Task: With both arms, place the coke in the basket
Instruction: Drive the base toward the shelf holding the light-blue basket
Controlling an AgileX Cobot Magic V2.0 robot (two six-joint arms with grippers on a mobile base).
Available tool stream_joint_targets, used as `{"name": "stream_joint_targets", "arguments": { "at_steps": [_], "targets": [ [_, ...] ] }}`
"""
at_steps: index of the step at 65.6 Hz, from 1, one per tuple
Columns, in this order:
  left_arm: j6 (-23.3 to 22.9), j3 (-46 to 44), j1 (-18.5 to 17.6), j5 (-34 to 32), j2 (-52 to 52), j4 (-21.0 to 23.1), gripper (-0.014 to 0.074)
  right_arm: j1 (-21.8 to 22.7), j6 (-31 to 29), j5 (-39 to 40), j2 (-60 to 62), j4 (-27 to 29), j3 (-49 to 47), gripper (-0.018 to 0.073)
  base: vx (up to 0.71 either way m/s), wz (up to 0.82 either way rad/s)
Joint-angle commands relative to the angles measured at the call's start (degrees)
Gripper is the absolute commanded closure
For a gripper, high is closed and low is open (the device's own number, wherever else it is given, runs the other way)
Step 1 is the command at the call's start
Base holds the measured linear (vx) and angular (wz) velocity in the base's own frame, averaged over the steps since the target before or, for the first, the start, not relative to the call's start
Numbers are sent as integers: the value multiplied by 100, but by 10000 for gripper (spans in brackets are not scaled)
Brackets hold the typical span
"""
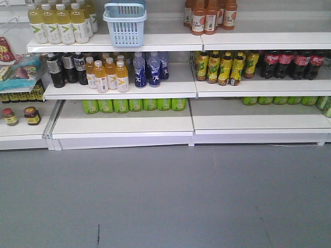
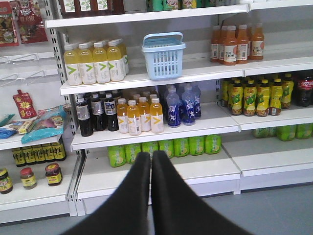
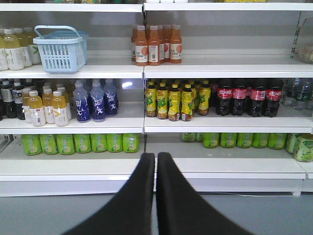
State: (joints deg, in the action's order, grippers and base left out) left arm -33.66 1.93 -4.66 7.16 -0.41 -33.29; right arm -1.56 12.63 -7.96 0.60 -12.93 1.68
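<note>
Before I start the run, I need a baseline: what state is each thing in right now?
Basket: upright on the upper shelf, handles raised.
Coke bottles: upright, capped, on the middle shelf.
Left fingers: shut, holding nothing.
Right fingers: shut, holding nothing.
</note>
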Motion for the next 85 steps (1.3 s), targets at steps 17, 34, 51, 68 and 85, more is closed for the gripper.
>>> {"name": "stream_joint_targets", "arguments": {
  "at_steps": [17,34,51,68,85],
  "targets": [
    [-46,-8,-9,-307,-112,35,603,30,-17,411,103,-80,46,563,0,0],
    [-46,-8,-9,-307,-112,35,603,30,-17,411,103,-80,46,563,0,0],
    [-46,-8,-9,-307,-112,35,603,30,-17,411,103,-80,46,563,0,0],
    [-46,-8,-9,-307,-112,35,603,30,-17,411,103,-80,46,563,3,-2],
    [-46,-8,-9,-307,-112,35,603,30,-17,411,103,-80,46,563,9,-3]
  ]
}}
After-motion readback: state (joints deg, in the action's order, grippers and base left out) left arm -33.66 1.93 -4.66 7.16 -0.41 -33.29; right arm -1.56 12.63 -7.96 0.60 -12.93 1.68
